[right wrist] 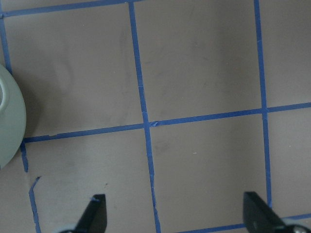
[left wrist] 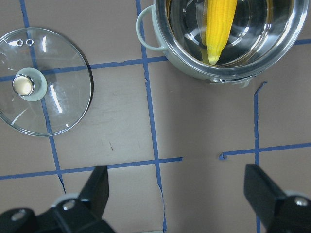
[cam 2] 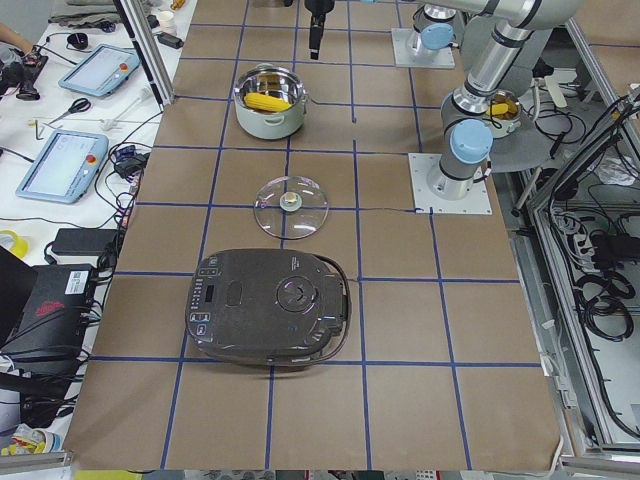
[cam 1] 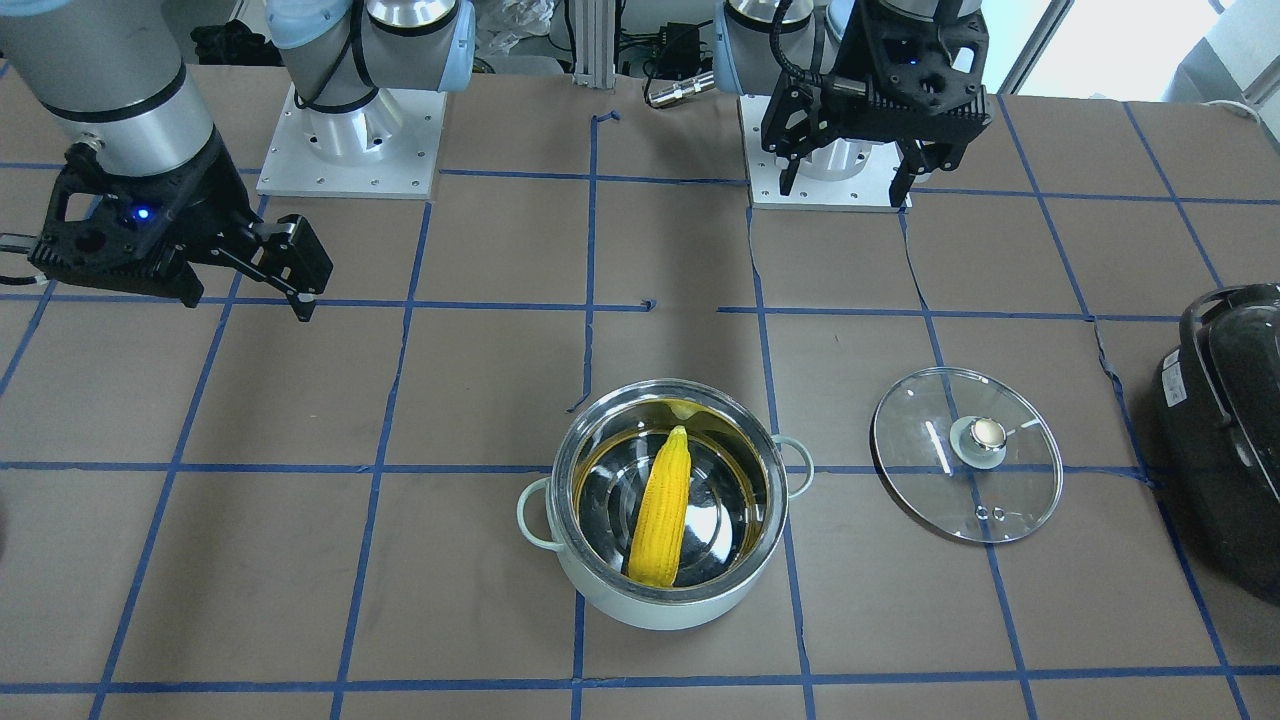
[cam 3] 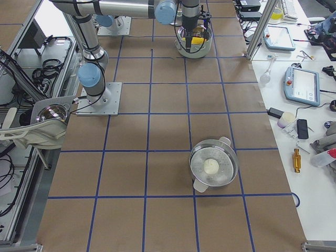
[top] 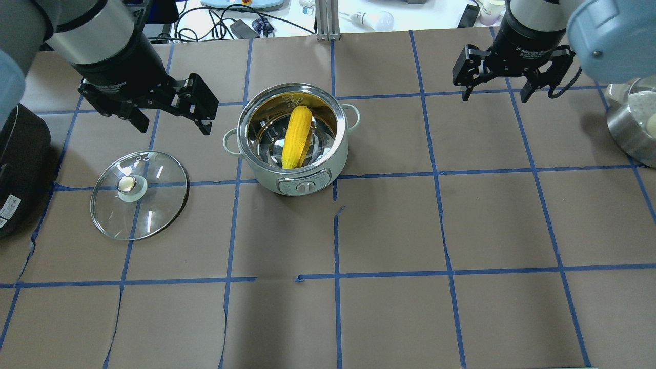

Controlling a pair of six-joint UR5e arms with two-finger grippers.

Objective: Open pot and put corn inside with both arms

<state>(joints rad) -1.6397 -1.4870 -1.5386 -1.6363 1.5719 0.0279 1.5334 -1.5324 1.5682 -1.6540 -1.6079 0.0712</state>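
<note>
My left claw (top: 173, 120) and right claw (top: 496, 95) hang open, empty; corn (top: 297, 136) in pot (top: 256, 171), centre; glass lid (top: 159, 205), fragile: grasp its knob (top: 126, 184).

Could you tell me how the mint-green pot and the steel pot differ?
The mint-green pot is painted outside and holds the corn; the steel pot is bare metal and holds a pale round lump. Both stand open, with two side handles.

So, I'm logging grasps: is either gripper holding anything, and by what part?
Nothing. The left gripper and right gripper are open and empty; the corn lies in the pot.
</note>
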